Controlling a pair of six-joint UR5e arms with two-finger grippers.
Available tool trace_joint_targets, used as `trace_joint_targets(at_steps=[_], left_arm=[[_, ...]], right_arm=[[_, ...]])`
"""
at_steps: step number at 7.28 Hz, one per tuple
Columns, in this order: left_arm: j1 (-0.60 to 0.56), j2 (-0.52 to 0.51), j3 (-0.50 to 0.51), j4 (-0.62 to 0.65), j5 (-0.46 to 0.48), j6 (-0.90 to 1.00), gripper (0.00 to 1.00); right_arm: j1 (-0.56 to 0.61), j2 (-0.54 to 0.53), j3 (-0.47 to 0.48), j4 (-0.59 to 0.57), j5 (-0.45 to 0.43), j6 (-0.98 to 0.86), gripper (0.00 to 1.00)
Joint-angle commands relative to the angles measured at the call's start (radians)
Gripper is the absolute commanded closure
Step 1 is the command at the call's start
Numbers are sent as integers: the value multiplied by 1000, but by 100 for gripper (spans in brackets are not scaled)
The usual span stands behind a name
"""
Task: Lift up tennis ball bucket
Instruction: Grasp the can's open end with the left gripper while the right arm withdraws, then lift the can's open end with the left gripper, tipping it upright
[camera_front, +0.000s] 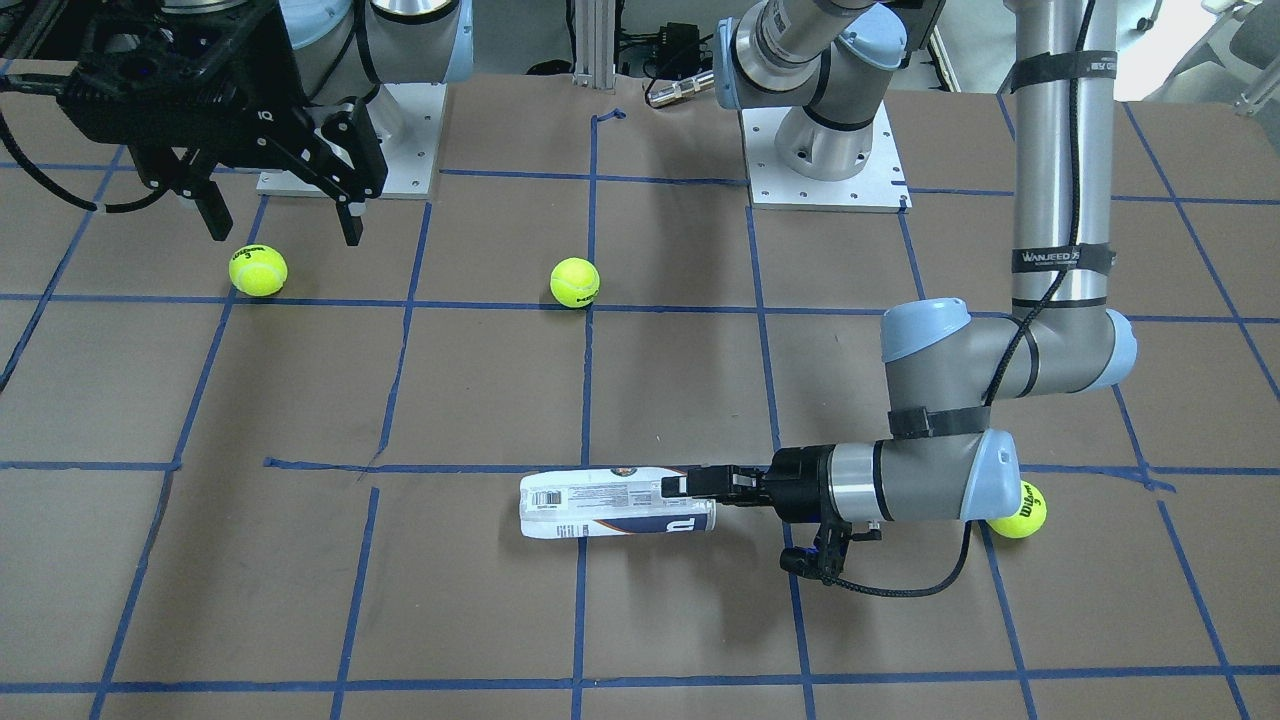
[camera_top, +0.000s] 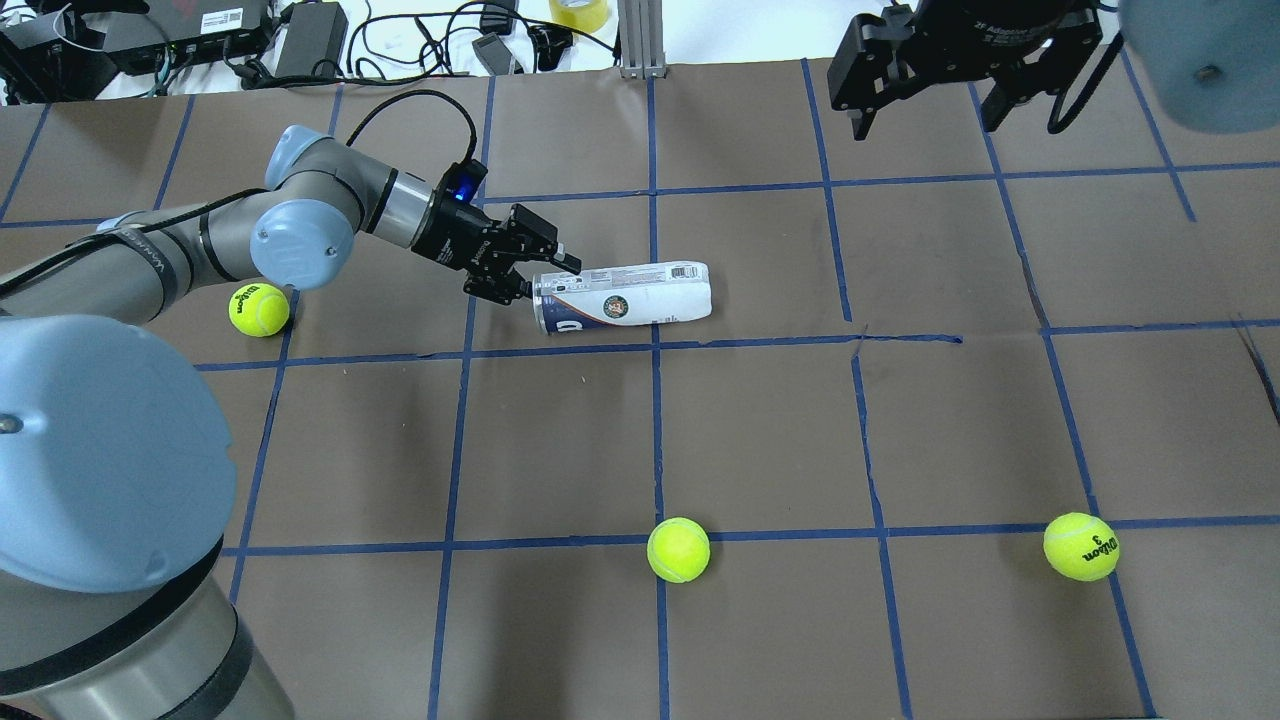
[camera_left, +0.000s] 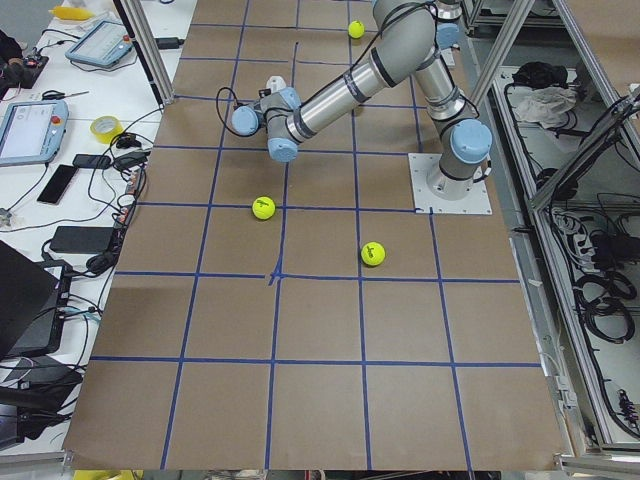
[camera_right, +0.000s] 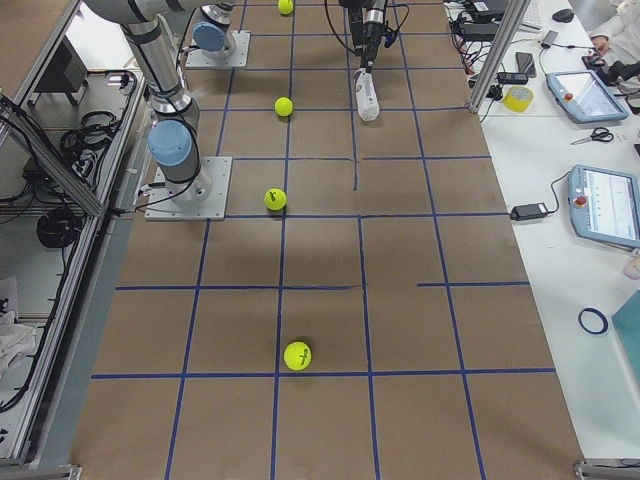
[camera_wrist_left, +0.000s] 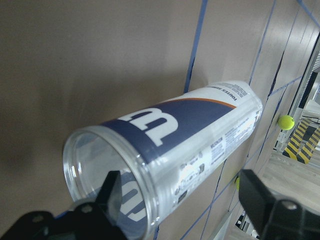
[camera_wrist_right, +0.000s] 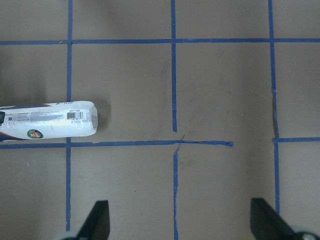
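The tennis ball bucket (camera_top: 640, 293) is a clear tube with a white and navy label. It lies on its side on the brown table, open mouth toward my left gripper (camera_top: 530, 275). It also shows in the front view (camera_front: 600, 505) and the right wrist view (camera_wrist_right: 50, 122). My left gripper is open and tilted down toward the table at the tube's open end. In the left wrist view the tube (camera_wrist_left: 190, 135) fills the frame, with one finger (camera_wrist_left: 110, 190) at its mouth and the other (camera_wrist_left: 260, 200) outside its wall. My right gripper (camera_top: 925, 120) is open, empty and raised at the far right.
Five yellow-green tennis balls lie loose, among them one (camera_top: 259, 309) beside my left forearm, one (camera_top: 678, 549) near the middle front, one (camera_top: 1081, 546) at the right front. Blue tape lines grid the table (camera_top: 900, 430). Cables and electronics (camera_top: 300, 30) sit beyond the far edge.
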Motion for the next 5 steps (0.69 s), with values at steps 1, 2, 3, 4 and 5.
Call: trace_joint_targets(at_steps=[1,2,3,4,5], left_arm=[[-4,45,-3,-4,-1,-110,100],[-10,61,-4,-6,-2,-112,100],[-24,73,-6,-7,-4,-128,100],[-45,91,-3,-1,-12,-199,100],[-73,120,2,2,-28,-262,100]], right_arm=[[-48,-1,4,-9,4,9,0],[-55,-1,10,1,-14,15,0],[-56,-8,9,-32,-29,-3,0],[-56,-4,13,-17,-51,6,0],[-56,-2,19,-25,-51,-1,0]])
